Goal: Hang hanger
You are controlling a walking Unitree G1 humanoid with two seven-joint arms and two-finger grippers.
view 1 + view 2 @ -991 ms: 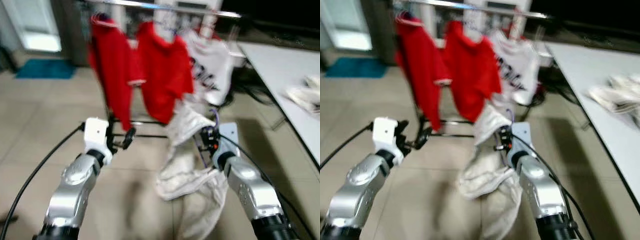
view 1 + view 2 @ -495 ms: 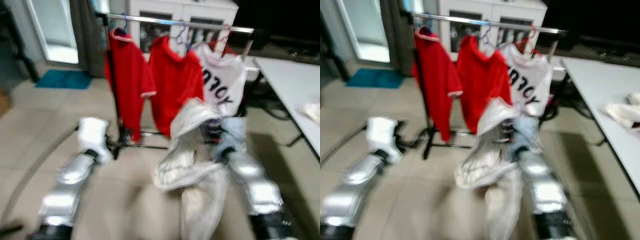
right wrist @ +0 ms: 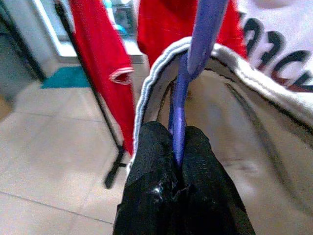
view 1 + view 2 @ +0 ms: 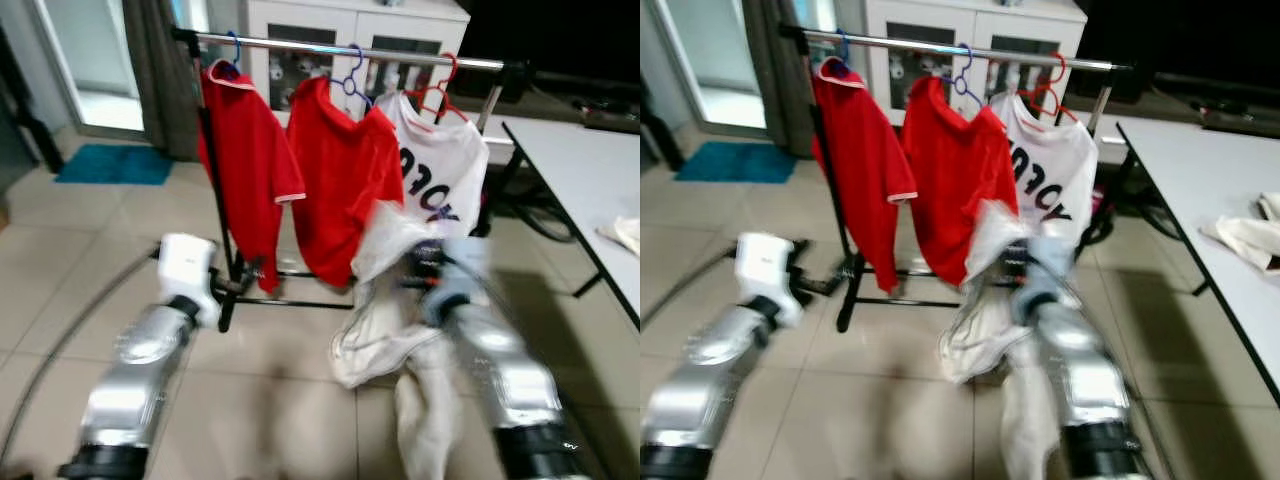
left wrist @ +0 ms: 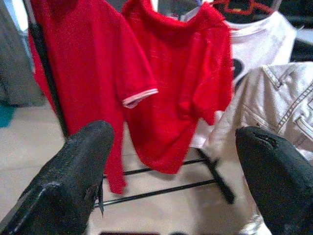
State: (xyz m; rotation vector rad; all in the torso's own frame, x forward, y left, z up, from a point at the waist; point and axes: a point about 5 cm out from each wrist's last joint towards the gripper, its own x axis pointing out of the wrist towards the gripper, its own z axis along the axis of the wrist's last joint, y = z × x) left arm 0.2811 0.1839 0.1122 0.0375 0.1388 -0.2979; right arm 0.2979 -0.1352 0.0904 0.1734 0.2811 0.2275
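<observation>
Right gripper [image 3: 178,161] clamping purple hanger [image 3: 195,63] carrying pale jacket [image 4: 385,320]; rail [image 4: 350,47] lying at 12 o'clock, above, running crosswise; left gripper [image 5: 171,161] hanging empty with fingers apart, farther from free rail stretch

Tiled floor [image 4: 60,250], clothes rack [image 4: 340,48] (standing), teal mat [image 4: 115,165]

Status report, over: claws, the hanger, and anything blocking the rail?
Right claw shut on purple hanger carrying cream garment. Left claw open, empty. Rail ahead holds two red shirts and white shirt; hanger not yet hung.
</observation>
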